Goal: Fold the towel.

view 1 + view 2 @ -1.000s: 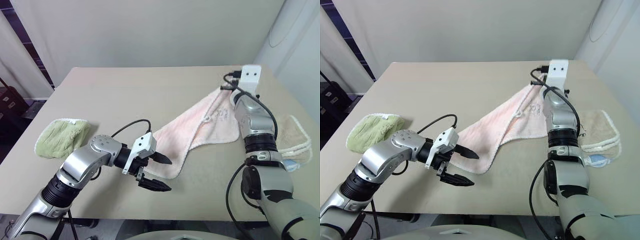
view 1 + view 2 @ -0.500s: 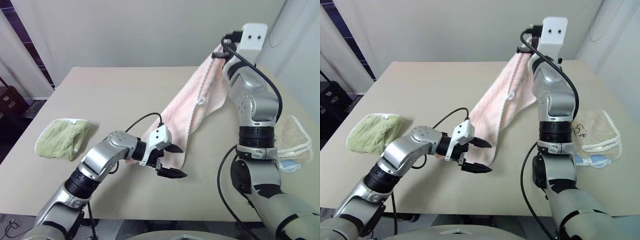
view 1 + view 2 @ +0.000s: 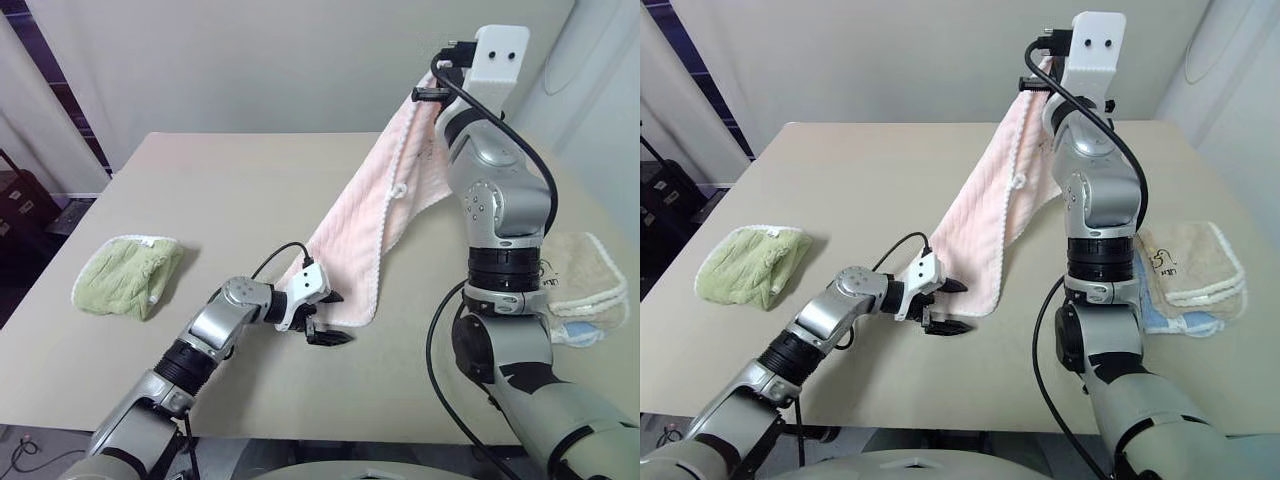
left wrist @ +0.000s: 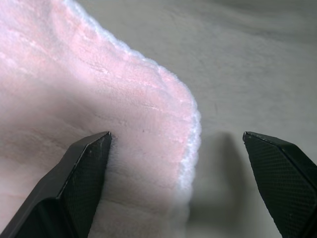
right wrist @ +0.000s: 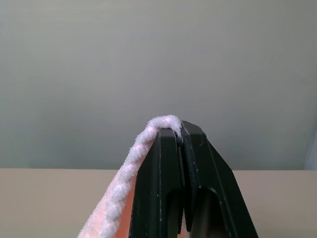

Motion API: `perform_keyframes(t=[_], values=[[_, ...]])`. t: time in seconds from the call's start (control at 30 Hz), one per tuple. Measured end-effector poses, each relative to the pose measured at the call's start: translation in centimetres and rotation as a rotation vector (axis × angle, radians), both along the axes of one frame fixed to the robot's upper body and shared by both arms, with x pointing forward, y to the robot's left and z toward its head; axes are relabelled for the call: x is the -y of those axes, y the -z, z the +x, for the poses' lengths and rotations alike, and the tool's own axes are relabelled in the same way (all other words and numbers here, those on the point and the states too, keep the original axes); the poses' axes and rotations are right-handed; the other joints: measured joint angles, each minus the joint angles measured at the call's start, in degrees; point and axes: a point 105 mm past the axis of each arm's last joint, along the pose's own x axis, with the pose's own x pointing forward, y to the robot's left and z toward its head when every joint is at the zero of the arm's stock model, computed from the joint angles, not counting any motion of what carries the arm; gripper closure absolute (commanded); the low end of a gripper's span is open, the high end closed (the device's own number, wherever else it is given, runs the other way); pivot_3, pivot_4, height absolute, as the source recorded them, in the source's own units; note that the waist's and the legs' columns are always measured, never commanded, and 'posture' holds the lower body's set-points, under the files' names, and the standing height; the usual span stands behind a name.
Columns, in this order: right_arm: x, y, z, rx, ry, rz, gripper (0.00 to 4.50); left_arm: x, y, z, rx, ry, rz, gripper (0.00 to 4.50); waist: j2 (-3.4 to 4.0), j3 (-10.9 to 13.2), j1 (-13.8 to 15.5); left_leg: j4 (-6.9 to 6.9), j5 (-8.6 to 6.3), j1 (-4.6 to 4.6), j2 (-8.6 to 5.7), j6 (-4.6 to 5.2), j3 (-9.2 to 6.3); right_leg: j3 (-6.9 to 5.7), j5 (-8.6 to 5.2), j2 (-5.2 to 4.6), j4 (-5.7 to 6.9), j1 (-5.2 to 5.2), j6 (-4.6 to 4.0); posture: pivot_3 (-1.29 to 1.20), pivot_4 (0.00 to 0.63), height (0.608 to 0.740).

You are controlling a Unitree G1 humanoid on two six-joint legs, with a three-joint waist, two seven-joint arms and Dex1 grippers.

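The pale pink towel (image 3: 362, 232) hangs in a slanted band from high at the right down to the table. Its top corner is pinched in my right gripper (image 5: 180, 131), which is raised well above the table and shut on the white-trimmed edge. The towel's bottom corner (image 4: 148, 99) rests on the tabletop. My left gripper (image 3: 333, 318) is low at that corner and open. In the left wrist view one finger (image 4: 81, 183) lies against the pink cloth and the other finger (image 4: 285, 178) stands over bare table, with the corner between them.
A light green towel (image 3: 125, 275) lies bunched at the table's left side. At the right edge a folded beige towel (image 3: 588, 272) sits on a blue cloth (image 3: 578, 331). The tan table (image 3: 200, 190) ends close in front of my left arm.
My right gripper has lifted the towel's corner up off the table, so the towel now hangs. My left gripper has moved down and forward to the towel's bottom corner, staying open.
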Motion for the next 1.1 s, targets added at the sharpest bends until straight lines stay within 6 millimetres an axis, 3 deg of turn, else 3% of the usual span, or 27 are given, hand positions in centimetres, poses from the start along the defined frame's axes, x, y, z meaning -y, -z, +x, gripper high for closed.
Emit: perform_keyframes(t=[0.37, 0.57, 0.77, 0.9, 1.1], values=[[0.1, 0.6, 0.0, -0.015, 0.003, 0.000, 4.48, 1.4, 1.3, 1.3, 0.043, 0.011, -0.146, 0.00, 0.10, -0.2, 0.1, 0.05, 0.28, 0.32, -0.01, 0.49, 0.22, 0.00, 0.40, -0.16, -0.04, 0.36, 0.44, 0.00, 0.000, 0.740], [0.2, 1.0, 0.1, -0.024, 0.006, -0.001, 4.48, 2.2, 0.9, 1.2, 0.040, 0.053, -0.168, 0.00, 0.10, -0.2, 0.0, 0.06, 0.57, 0.23, -0.02, 0.95, 0.76, 0.00, 0.70, -0.51, -0.12, 0.33, 0.84, 0.00, 0.000, 0.740], [0.1, 1.5, 0.1, -0.038, 0.008, -0.005, 4.48, 3.2, -2.7, -0.1, -0.060, 0.179, -0.240, 0.00, 0.09, -0.2, -0.2, 0.15, 0.62, -0.89, -0.10, 0.98, 0.81, 0.00, 0.82, -0.62, -0.13, -0.67, 0.86, 0.00, 0.000, 0.740], [0.3, 2.0, 0.2, -0.049, 0.016, -0.007, 4.48, 3.1, -4.9, 0.2, -0.022, 0.162, -0.219, 0.00, 0.11, -0.2, -0.2, 0.11, 0.65, -1.34, -0.09, 0.94, 0.80, 0.00, 0.83, -0.59, -0.08, -1.18, 0.85, 0.00, 0.000, 0.740], [0.4, 2.3, 0.2, -0.056, 0.022, -0.008, 4.48, 4.2, -2.7, 0.1, 0.018, 0.129, -0.064, 0.00, 0.11, -0.2, -0.1, 0.14, 0.68, -1.34, -0.10, 1.00, 0.81, 0.00, 0.85, -0.60, -0.08, -1.14, 0.84, 0.00, 0.000, 0.740]])
